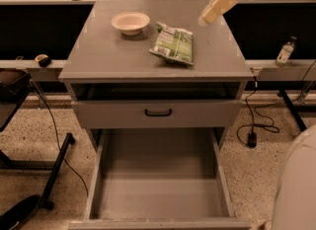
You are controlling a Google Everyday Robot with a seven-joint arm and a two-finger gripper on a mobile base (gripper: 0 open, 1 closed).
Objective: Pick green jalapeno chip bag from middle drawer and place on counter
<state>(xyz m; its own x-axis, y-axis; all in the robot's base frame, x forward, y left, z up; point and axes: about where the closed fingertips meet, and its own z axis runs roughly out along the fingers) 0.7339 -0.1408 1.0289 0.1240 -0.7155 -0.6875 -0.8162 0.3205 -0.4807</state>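
Observation:
The green jalapeno chip bag (173, 44) lies flat on the counter (113, 51), right of centre and tilted a little. My gripper (207, 17) hangs in the air above the counter's back right corner, up and to the right of the bag, apart from it and holding nothing. The middle drawer (158, 184) is pulled wide open at the bottom of the cabinet. Its grey floor shows nothing on it.
A cream bowl (130, 21) stands on the counter, left of the bag. The shallower drawer front with a black handle (158, 112) sits closed above the deep drawer. A small bottle (285, 51) stands on a ledge at right. Cables (252, 125) lie on the floor. My white base (296, 184) fills the lower right.

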